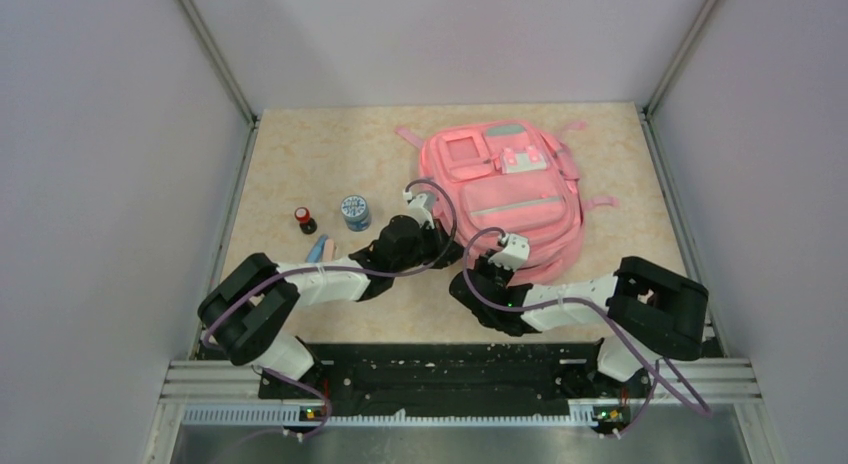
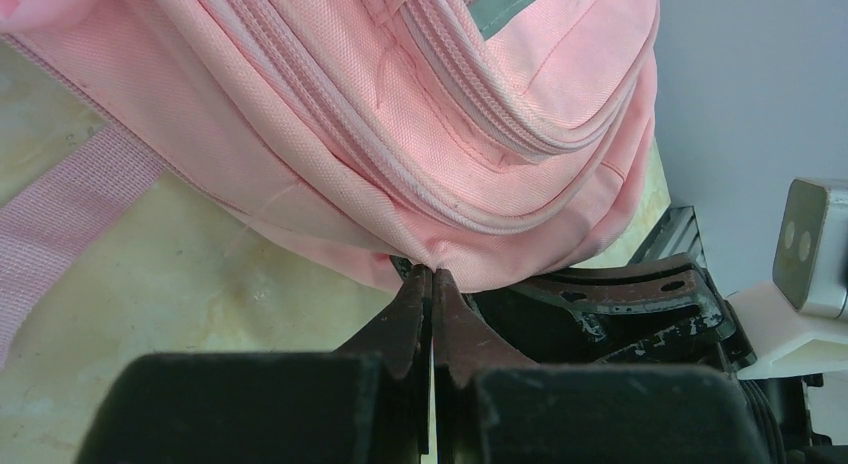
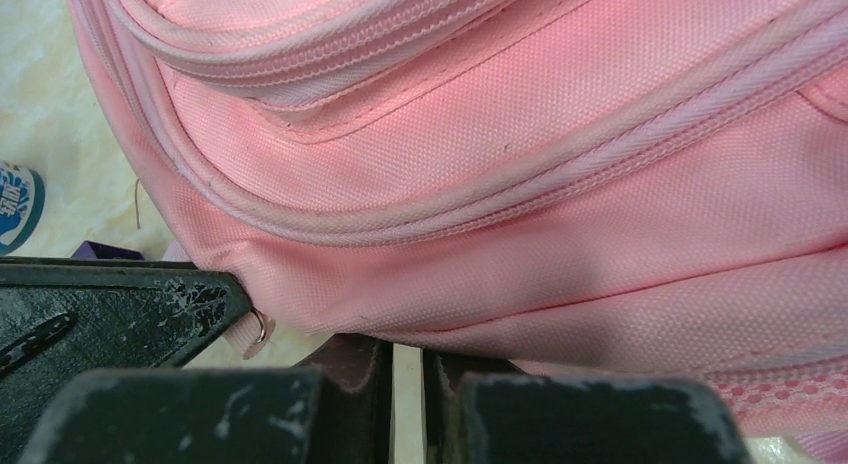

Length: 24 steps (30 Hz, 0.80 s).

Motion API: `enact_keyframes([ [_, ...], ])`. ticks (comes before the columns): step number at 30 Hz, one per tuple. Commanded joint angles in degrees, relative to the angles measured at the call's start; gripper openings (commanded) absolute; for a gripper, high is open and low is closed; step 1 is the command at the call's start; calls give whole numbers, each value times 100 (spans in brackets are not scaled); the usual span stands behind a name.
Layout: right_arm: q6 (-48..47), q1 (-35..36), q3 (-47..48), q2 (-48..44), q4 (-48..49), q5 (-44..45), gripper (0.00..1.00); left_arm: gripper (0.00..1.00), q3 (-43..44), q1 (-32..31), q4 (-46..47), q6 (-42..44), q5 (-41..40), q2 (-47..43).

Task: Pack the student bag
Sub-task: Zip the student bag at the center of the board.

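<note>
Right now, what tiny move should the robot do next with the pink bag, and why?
Probably open the right gripper and nudge it towards the zipper ring: its jaws are shut beside the ring, not on it, while the left gripper pinches the edge of the student bag steady.

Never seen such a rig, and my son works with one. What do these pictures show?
This is a robot: two arms bolted at a table's near edge. The wide picture comes from a camera above and behind them; the other two come from cameras on each wrist. On the table lie a pink student bag, a small red-capped bottle, a round blue-and-white tin and a pink-and-blue item. The left gripper is shut, seemingly pinching the bag's near edge. The right gripper is shut against the bag; whether it grips fabric isn't visible.
</note>
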Motion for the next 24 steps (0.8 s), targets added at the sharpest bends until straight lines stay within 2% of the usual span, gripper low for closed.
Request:
enact_keyframes([
  [1, 144, -22, 276, -111, -492, 419, 0, 0, 202, -96, 123, 221, 46, -318],
  [8, -537, -15, -422, -1012, -184, -554, 0, 0, 311, 94, -35, 441, -475, -339],
  [17, -840, -19, -732, -1771, -855, -2026, 0, 0, 910, 819, -479, 735, -506, -62],
  [24, -880, -21, -794, -2253, -1634, -2405, 0, 0, 1212, 1224, -801, 863, -299, 126],
])
